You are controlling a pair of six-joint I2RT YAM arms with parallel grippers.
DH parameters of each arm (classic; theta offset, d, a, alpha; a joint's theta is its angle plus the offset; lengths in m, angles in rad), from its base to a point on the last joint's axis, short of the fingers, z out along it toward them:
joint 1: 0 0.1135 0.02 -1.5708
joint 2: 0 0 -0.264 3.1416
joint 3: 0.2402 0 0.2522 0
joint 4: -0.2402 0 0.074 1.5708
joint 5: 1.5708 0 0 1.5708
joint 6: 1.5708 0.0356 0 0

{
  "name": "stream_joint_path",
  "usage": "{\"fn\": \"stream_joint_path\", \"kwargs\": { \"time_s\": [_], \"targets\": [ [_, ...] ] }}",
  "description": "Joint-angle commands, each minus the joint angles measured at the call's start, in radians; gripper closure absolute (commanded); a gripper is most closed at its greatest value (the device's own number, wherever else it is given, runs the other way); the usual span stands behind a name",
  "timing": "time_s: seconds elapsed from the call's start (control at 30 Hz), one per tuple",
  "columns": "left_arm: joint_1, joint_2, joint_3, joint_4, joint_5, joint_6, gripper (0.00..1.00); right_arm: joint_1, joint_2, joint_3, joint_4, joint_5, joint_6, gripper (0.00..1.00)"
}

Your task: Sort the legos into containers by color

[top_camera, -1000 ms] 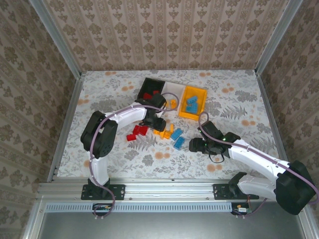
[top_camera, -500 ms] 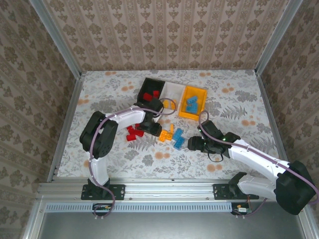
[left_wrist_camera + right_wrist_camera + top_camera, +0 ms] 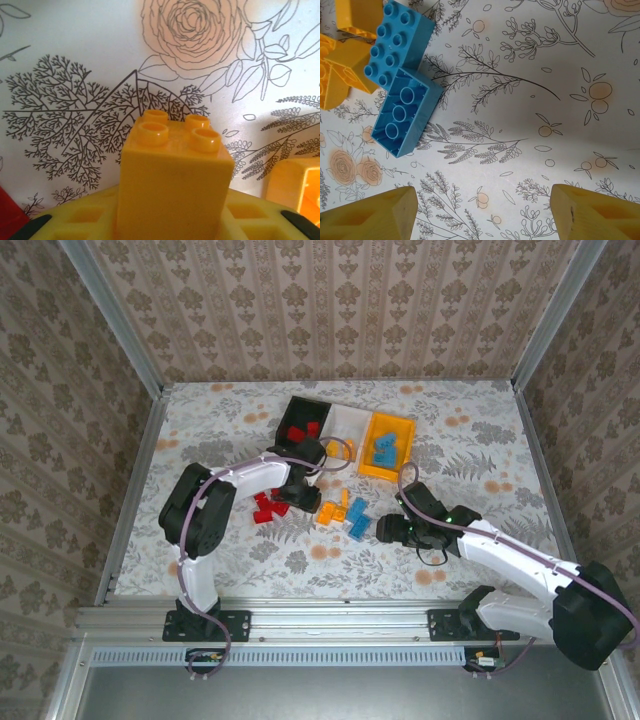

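left gripper (image 3: 300, 497): clamped on an orange brick (image 3: 175, 180); fingers (image 3: 80, 220) sit flush on both its sides, studs point up in the wrist cam's view. Can't tell if it's off the tabletop (image 3: 480, 450).
right gripper (image 3: 482, 202): jaws wide apart, nothing between them, over bare tabletop on the right side of the brick pile.
blue bricks (image 3: 395, 45): two, touching, just beyond the right gripper; one studs-up, one hollow side up.
loose orange bricks (image 3: 333, 510): mid-tabletop, against the blue pair's left side.
red bricks (image 3: 265, 508): small cluster mid-tabletop, just left of the left gripper.
black bin (image 3: 297, 408): left end of the row, close to the far edge, about mid-width; red pieces inside.
white bin (image 3: 345, 420): middle of the row; partly hidden by the arm's cable (image 3: 340, 445).
orange-yellow bin (image 3: 378, 470): right end; blue pieces inside.
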Motion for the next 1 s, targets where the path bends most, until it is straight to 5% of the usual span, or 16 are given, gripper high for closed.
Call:
{"fn": "stream_joint_path", "kwargs": {
  "time_s": [0.0, 0.53, 0.97],
  "targets": [
    [0.000, -0.045, 0.034, -0.021, 0.020, 0.028, 0.62, 0.009, 0.014, 0.013, 0.012, -0.016, 0.009, 0.28],
    [0.045, -0.199, 0.245, -0.126, 0.007, 0.098, 0.65, 0.013, 0.049, 0.016, 0.045, -0.017, 0.009, 0.28],
    [0.064, 0.271, 0.880, -0.321, -0.004, 0.203, 0.65, 0.016, 0.028, 0.008, 0.009, 0.003, -0.009, 0.28]
  ]
}}
